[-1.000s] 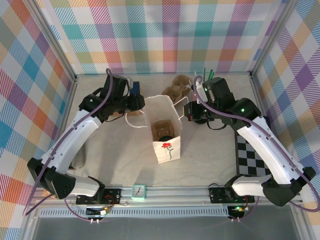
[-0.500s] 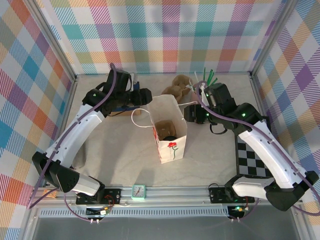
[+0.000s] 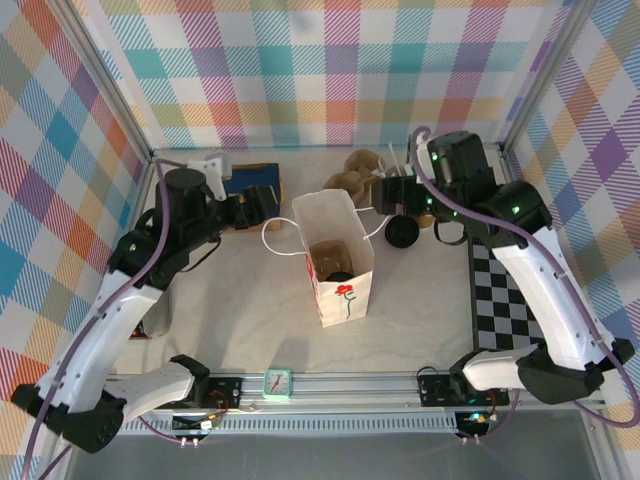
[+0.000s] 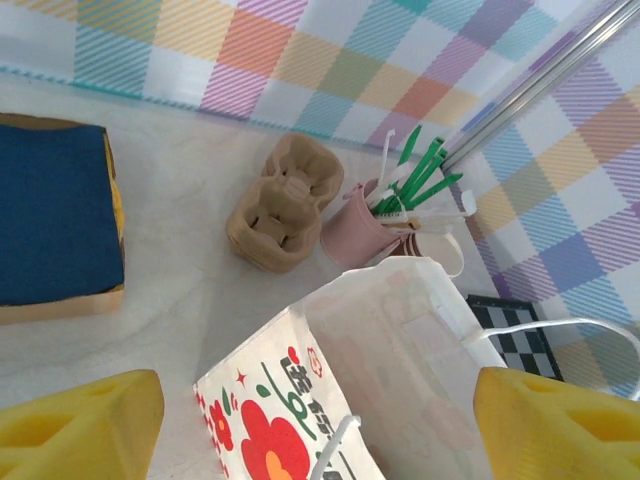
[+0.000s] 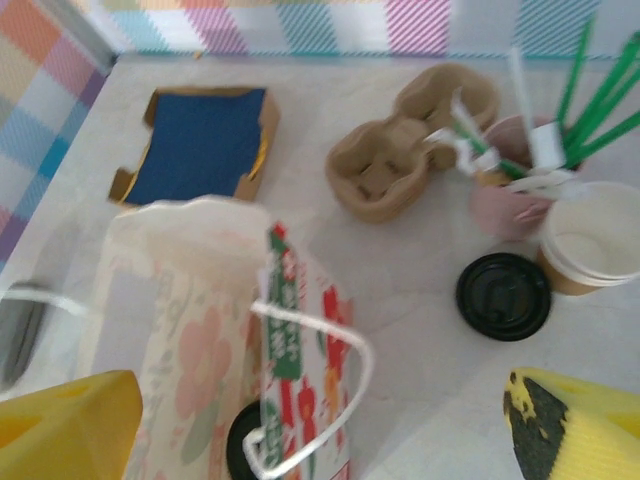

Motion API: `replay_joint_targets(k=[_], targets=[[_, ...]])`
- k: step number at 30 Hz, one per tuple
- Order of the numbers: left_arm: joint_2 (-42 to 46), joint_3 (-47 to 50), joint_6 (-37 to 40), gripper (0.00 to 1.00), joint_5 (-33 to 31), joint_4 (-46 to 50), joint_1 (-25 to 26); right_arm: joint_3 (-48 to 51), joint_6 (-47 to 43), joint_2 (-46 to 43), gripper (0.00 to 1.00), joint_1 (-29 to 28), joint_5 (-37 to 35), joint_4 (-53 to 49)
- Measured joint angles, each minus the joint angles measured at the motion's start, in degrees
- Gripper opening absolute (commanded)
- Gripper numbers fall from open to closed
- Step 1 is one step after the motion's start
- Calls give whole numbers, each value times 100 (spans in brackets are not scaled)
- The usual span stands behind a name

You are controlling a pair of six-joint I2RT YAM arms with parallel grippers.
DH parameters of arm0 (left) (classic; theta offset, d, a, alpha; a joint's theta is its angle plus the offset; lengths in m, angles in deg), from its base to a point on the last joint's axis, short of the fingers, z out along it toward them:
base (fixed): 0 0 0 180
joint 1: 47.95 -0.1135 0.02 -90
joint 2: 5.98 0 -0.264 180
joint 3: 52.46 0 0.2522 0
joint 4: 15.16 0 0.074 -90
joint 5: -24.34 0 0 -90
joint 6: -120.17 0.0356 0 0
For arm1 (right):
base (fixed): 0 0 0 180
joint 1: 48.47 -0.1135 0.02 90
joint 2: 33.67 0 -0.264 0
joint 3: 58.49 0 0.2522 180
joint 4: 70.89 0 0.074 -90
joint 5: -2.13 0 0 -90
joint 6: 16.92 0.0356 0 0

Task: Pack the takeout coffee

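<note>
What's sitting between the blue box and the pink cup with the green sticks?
A cardboard cup carrier lies there. The left wrist view shows it, with the blue box on its left and the pink cup on its right.

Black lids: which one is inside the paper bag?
The one on the takeout coffee, down in the paper bag; the loose lid lies on the table beside an unlidded cup.

Bag point(image 3: 335, 265): white, red flower + green leaf print. Takeout coffee point(image 3: 338, 276): blk lid. Loose lid point(image 5: 503, 295): blk. Carrier point(image 4: 283, 203): kraft brown. Box point(image 4: 55, 215): blue top, tan-yellow edge. Pot point(image 4: 358, 238): pink; sticks point(image 4: 420, 170) green. Board point(image 3: 505, 310): blk/wht checks. Walls point(image 3: 330, 70): pastel plaid. Worktop point(image 3: 240, 300): pale beige.
</note>
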Motion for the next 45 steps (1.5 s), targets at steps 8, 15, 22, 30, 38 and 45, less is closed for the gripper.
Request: replay_joint_targets(k=[8, 15, 22, 30, 38, 45], targets=[[664, 901, -46, 81, -195, 57, 0, -74, -59, 590, 83, 1410, 341, 63], [1082, 1513, -179, 82, -313, 74, 0, -59, 33, 1189, 74, 2562, 1084, 498], [1193, 2076, -415, 82, -310, 39, 0, -734, 85, 2461, 55, 3167, 1438, 695], [1388, 2199, -503, 82, -315, 31, 0, -2667, -7, 4072, 50, 3252, 1711, 643], [1375, 2201, -501, 82, -315, 79, 0, -3842, -286, 5252, 53, 3252, 2076, 610], [1281, 2199, -498, 82, -317, 162, 0, -3842, -409, 5672, 48, 3252, 2210, 664]])
